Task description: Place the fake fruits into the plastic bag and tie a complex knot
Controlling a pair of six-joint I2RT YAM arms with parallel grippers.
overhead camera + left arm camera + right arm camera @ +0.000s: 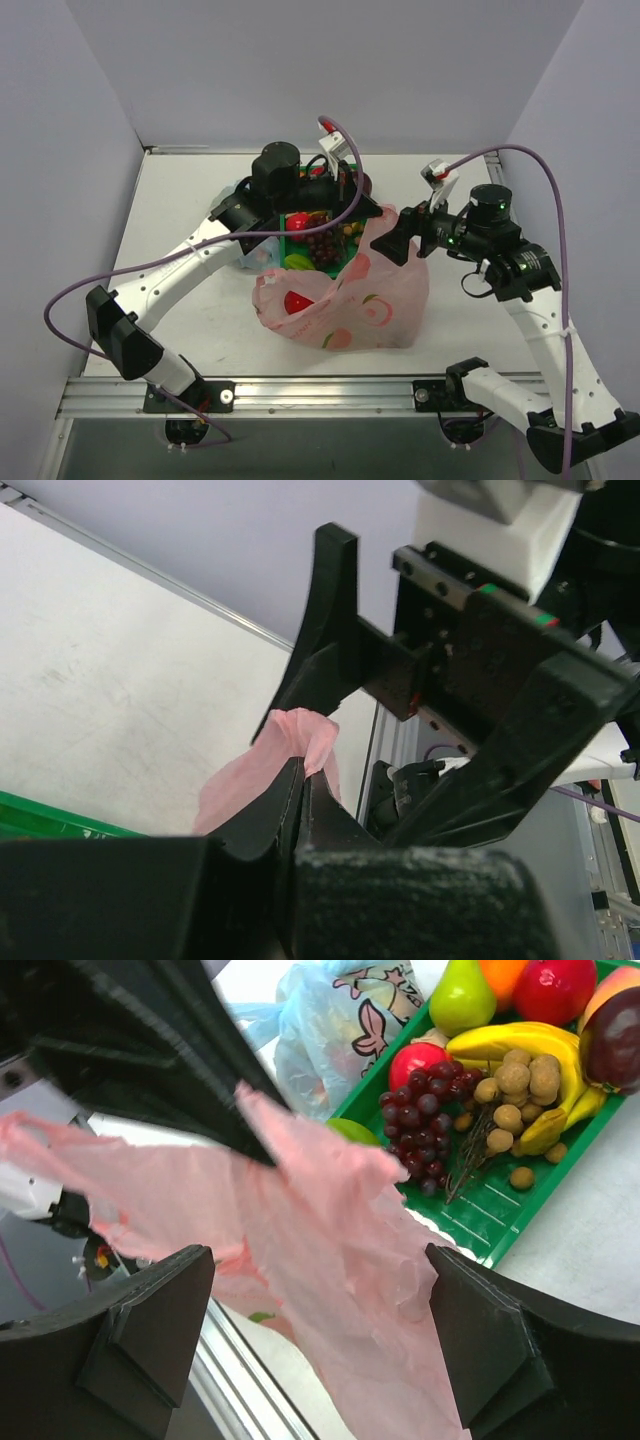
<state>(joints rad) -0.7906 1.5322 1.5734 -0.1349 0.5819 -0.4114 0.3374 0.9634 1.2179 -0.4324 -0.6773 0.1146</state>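
The pink plastic bag (345, 300) lies in front of the green tray (287, 238), and a red apple (297, 302) shows through it. The other fake fruits (500, 1060) lie in the tray: purple grapes (425, 1110), banana, pear, apples. My left gripper (360, 200) is shut on the bag's upper edge (290, 742) and holds it up over the tray's right end. My right gripper (392, 240) is open, with its jaws on either side of the hanging pink plastic (330, 1260) and not touching it. No knot shows.
A light-blue printed bag (340, 1010) lies against the tray's left side, under my left arm. My two grippers are close together above the tray's right end. Grey walls stand on three sides, and a metal rail (320, 390) runs along the near edge.
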